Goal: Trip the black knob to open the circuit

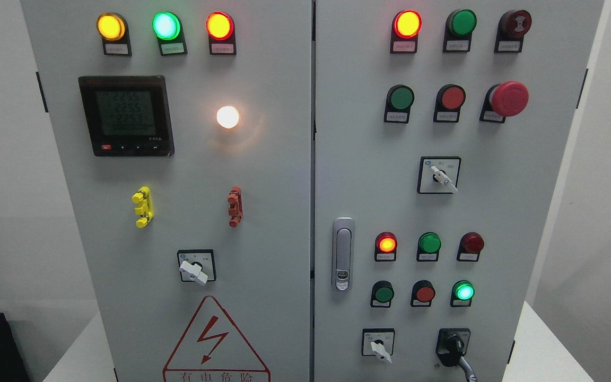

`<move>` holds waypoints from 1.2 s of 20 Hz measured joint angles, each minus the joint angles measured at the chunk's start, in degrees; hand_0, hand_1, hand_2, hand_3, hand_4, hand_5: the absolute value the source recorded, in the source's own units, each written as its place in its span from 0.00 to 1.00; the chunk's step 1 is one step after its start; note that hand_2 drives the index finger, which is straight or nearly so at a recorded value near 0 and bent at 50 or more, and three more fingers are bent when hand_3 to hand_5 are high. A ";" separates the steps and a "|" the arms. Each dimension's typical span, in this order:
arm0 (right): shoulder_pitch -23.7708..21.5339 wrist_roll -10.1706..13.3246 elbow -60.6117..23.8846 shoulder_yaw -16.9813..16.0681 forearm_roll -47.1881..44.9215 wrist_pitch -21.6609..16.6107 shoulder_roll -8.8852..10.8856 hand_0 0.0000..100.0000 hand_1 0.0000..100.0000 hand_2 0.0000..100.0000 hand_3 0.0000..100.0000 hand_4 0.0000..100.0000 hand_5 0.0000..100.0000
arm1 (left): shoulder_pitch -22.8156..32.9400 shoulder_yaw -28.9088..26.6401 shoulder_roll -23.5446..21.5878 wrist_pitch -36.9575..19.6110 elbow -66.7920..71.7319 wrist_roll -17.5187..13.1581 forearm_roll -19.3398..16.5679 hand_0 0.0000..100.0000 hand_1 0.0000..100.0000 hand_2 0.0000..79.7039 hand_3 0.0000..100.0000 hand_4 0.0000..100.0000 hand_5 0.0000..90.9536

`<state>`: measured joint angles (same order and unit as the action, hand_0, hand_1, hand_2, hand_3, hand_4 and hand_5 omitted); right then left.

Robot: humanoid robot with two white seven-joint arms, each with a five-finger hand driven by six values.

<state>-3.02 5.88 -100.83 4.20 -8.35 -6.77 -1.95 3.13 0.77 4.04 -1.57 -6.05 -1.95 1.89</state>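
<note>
While neither hand shows in the head view, the black knob [453,346] at the cabinet's [284,212] lower right corner looks untouched; I can't tell hand state.

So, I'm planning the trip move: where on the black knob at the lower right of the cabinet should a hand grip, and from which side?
Probably pinch the black knob across its raised handle, coming straight at the right door from the front. The handle sticks out from its square plate and tilts toward the lower right; the white selector sits to its left, so keep fingers narrow. Neither hand shows.
</note>
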 measured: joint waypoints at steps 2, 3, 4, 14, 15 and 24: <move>0.00 -0.05 0.08 -0.21 -0.06 -0.02 0.00 0.59 0.79 0.00 1.00 0.95 0.86 | 0.00 0.00 0.00 0.00 0.00 0.00 0.00 0.12 0.39 0.00 0.00 0.00 0.00; 0.00 -0.10 0.10 -0.30 -0.34 -0.04 0.00 0.59 0.79 0.00 1.00 0.95 0.86 | 0.00 0.00 0.00 0.00 0.00 0.00 0.00 0.12 0.39 0.00 0.00 0.00 0.00; 0.00 -0.20 0.10 -0.33 -0.76 -0.05 0.00 0.59 0.79 0.00 1.00 0.95 0.86 | 0.00 0.00 0.00 0.00 0.00 0.00 0.00 0.12 0.39 0.00 0.00 0.00 0.00; 0.00 -0.49 0.36 -0.68 -1.17 -0.17 0.05 0.59 0.79 0.00 1.00 0.95 0.86 | 0.00 0.00 0.00 0.00 0.00 0.00 0.00 0.12 0.39 0.00 0.00 0.00 0.00; 0.00 -0.51 0.39 -0.73 -1.17 -0.17 0.05 0.59 0.79 0.00 1.00 0.95 0.86 | 0.00 0.00 0.00 0.00 0.00 0.00 0.00 0.12 0.39 0.00 0.00 0.00 0.00; 0.01 -0.70 0.42 -0.92 -1.17 -0.18 0.17 0.59 0.79 0.00 1.00 0.95 0.85 | 0.00 0.00 0.00 0.00 0.00 0.00 0.00 0.12 0.39 0.00 0.00 0.00 0.00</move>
<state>-3.01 5.19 -100.41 3.29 -9.52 -6.95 -1.79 3.13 0.77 4.04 -1.57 -6.05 -1.95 1.89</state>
